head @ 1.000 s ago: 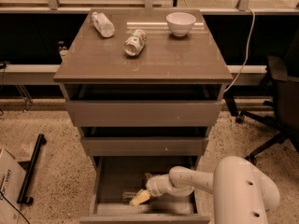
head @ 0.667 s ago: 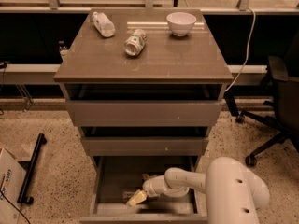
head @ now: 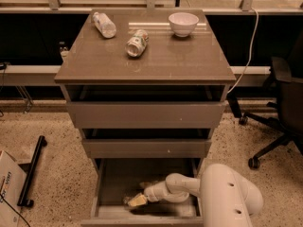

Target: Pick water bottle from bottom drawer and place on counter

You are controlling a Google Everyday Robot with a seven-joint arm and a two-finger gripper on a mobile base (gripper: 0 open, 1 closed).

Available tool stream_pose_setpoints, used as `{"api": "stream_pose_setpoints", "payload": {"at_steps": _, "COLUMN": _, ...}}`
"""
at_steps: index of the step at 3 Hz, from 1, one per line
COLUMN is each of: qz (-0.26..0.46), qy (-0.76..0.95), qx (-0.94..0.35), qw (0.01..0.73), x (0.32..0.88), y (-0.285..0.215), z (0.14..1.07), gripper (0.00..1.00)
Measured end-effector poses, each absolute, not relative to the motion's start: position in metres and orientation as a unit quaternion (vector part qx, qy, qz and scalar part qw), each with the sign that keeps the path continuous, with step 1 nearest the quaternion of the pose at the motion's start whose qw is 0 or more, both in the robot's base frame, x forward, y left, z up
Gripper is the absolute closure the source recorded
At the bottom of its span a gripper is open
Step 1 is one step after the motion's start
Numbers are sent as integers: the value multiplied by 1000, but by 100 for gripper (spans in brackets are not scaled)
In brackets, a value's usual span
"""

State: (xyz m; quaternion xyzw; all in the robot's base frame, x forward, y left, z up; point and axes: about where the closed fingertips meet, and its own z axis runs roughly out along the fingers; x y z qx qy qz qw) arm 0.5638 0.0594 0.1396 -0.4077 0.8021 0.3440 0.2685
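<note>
With the hand (head: pixel 138 200) reaching to 9 o'clock in the open bottom drawer (head: pixel 113 181), right at the water bottle (head: pixel 129 201), its grip impossible to tell, a firm mid-body hold seemed wise before lifting toward the table (head: pixel 180 56).

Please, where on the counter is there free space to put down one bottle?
The whole front half of the counter is bare, from the green-and-white can and white bowl forward to the front edge. The back is crowded: the white-label bottle, that lying can and the bowl sit there. The end effector is low in the bottom drawer.
</note>
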Motion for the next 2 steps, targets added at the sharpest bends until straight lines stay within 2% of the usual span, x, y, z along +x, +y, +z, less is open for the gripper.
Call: {"api": "stream_pose_setpoints", "payload": {"at_steps": 2, "qz": 347, "qy": 797, "qx": -406, "qw": 281, "x": 559, "y": 58, "z": 148, "gripper": 72}}
